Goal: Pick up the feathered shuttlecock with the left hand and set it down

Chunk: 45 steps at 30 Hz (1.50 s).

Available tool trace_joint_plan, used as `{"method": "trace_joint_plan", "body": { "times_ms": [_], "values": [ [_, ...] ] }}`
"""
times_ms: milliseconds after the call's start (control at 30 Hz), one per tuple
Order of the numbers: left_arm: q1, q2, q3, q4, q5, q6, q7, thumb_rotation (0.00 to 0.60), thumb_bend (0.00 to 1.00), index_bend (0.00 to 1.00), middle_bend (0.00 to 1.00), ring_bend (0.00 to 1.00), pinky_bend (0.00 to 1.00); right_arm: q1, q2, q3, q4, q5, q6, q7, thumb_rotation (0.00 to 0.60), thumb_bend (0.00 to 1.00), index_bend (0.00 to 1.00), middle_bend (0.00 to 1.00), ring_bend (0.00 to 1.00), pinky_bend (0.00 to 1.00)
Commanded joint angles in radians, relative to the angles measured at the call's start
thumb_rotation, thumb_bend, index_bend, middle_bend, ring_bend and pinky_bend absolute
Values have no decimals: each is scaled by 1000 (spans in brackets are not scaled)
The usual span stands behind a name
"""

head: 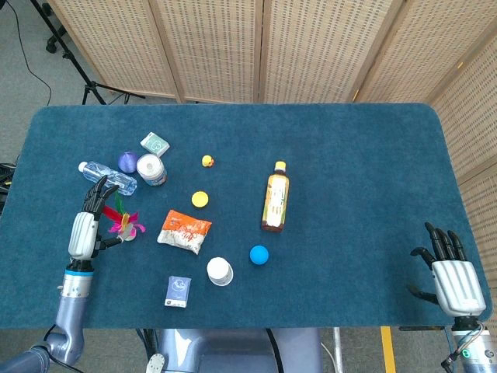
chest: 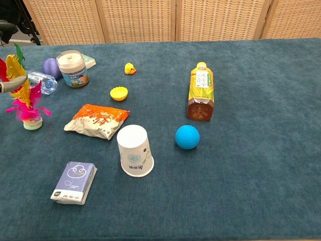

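The feathered shuttlecock stands upright on its white base at the table's left side, its pink, yellow and green feathers pointing up. My left hand is just to its left with the fingers spread apart. In the chest view one grey fingertip still lies against the feathers at the frame's edge; the rest of that hand is cut off there. My right hand rests at the front right corner, fingers apart and holding nothing.
Behind the shuttlecock lie a water bottle, a purple ball and a jar. To its right is an orange snack packet. A paper cup, tissue pack, blue ball and tea bottle sit further right.
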Motion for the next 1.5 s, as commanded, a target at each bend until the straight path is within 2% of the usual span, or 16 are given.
{"method": "trace_joint_plan", "body": {
  "times_ms": [33, 167, 500, 733, 967, 1033, 1267, 1500],
  "values": [
    [-6, 42, -5, -70, 16, 6, 28, 600, 226, 41, 0, 0, 0, 0, -1, -1, 2, 0, -1, -1, 600, 0, 360, 0, 0, 0],
    [-8, 97, -3, -169, 35, 11, 62, 600, 211, 1, 0, 0, 0, 0, -2, -1, 3, 0, -2, -3, 600, 0, 360, 0, 0, 0],
    [-1, 256, 17, -401, 77, -1, 219, 600, 202, 0, 0, 0, 0, 0, 0, -1, 1, -1, -1, -3, 600, 0, 360, 0, 0, 0],
    [28, 393, 76, -455, 97, -42, 495, 600, 202, 0, 0, 0, 0, 2, 11, -2, -8, 6, -12, -7, 600, 0, 360, 0, 0, 0],
    [91, 534, 130, -590, -6, -113, 806, 600, 204, 0, 0, 0, 0, 4, 15, -4, -20, 5, -17, -22, 600, 0, 360, 0, 0, 0],
    [109, 565, 145, -633, -35, -124, 853, 600, 203, 0, 0, 0, 0, 4, 16, -4, -22, 6, -18, -27, 600, 0, 360, 0, 0, 0],
    [171, 642, 190, -733, -50, -105, 879, 600, 205, 0, 0, 0, 0, 4, 15, -5, -24, 8, -20, -36, 600, 0, 360, 0, 0, 0],
    [169, 607, 179, -662, 0, -103, 750, 600, 206, 0, 0, 0, 0, 5, 8, -8, -16, 13, -28, -47, 600, 0, 360, 0, 0, 0]
  ]
}}
